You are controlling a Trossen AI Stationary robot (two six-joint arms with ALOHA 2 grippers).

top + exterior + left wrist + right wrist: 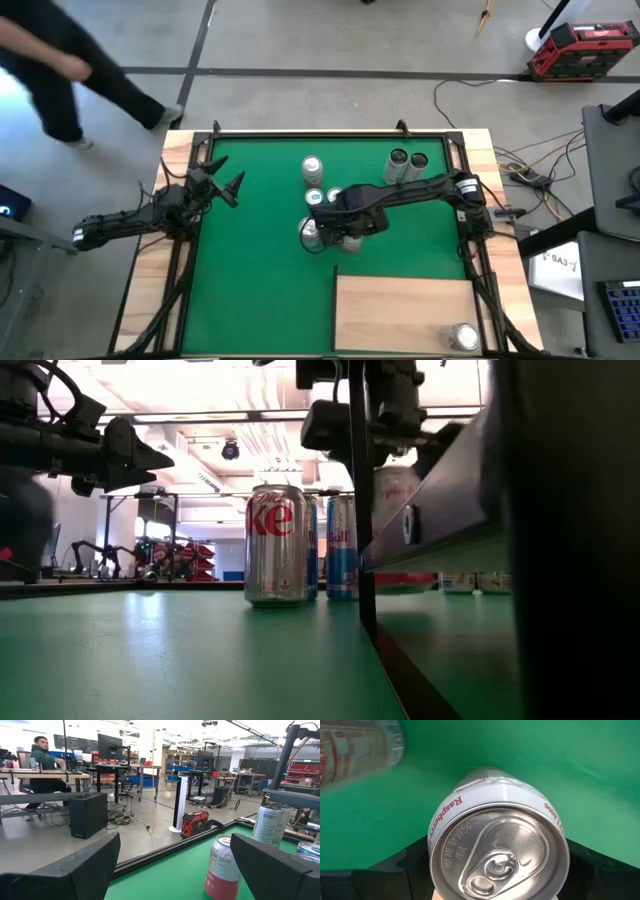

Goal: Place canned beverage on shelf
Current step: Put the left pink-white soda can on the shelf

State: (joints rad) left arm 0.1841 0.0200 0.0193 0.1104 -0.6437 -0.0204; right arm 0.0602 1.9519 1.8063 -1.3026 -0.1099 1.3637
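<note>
Near the middle of the green mat [250,290], the right gripper [345,232] straddles a white raspberry-lime can [499,849], its dark fingers [415,865] on either side; whether they press it I cannot tell. Six more cans stand upright on the mat. One silver can [463,336] sits on the pale wooden shelf [400,312] at the near right. The left gripper [228,187] hovers wide open and empty at the mat's left edge.

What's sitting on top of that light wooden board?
One silver-topped can stands near a corner of the pale rectangular wooden shelf. The rest of the board is bare. Whatever lies underneath it is covered.
</note>
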